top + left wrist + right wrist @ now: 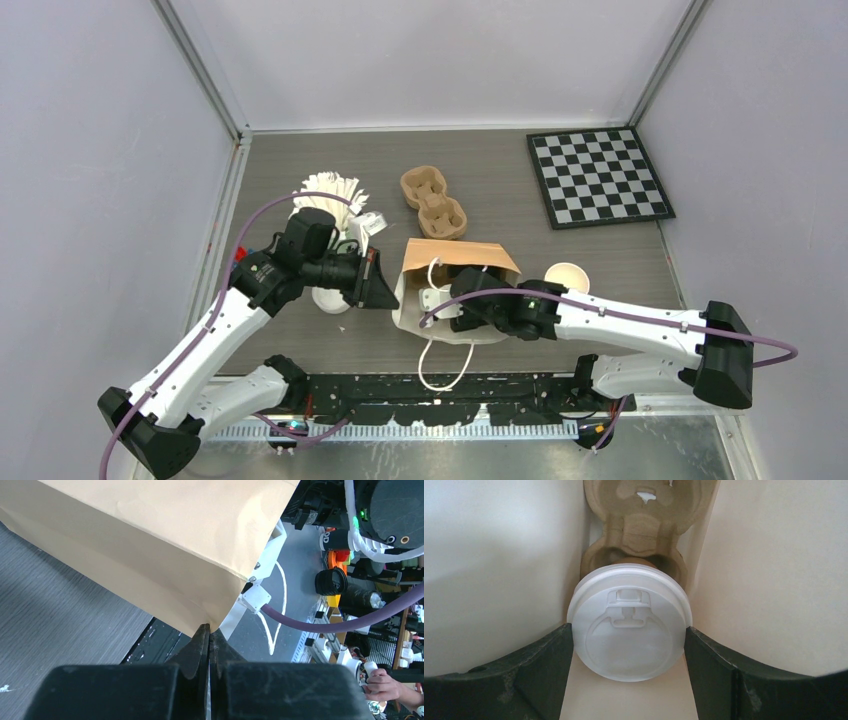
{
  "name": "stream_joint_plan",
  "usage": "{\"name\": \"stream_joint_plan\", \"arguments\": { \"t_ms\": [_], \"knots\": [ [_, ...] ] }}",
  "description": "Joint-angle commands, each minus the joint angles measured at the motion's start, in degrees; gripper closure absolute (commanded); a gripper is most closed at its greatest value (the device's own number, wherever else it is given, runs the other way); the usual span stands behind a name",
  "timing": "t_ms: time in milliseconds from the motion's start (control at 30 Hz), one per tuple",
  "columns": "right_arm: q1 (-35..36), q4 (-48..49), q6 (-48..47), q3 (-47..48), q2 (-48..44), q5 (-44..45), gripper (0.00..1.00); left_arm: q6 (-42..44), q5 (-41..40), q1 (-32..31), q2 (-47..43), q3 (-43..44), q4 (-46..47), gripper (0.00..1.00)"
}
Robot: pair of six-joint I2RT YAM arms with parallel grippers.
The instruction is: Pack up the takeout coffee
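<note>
With left jaws pinching the paper bag (pixel 150 540) and right jaws clasping the takeout coffee (pixel 629 630), seat squarely in the carrier (pixel 639 525) before releasing.

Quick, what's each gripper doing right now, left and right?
Left gripper: closed, pinching the paper bag's corner.
Right gripper: closed on the takeout coffee's lid, inside the bag.

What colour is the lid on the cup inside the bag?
White. The lid in the bag shows best in the right wrist view.
</note>
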Motion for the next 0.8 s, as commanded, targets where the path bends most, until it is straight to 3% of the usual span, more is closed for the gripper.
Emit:
{"name": "stream_joint_plan", "arguments": {
  "t_ms": [0,433,767],
  "knots": [
    [-1.1,3.1,-0.3,-0.7,0.2,0.9,0.29,-0.3,2.6,-0.2,-0.3,0.4,1.0,1.0],
    [-3.1,3.8,0.1,-1.4,1.0,0.2,0.28,-0.6,2.5,-0.3,-0.4,0.5,0.7,1.0],
    [-3.1,1.1,-1.1,2.0,0.5,0.3,0.12,0.0,1.6,-0.2,0.8,1.7,0.0,1.0]
  ]
}}
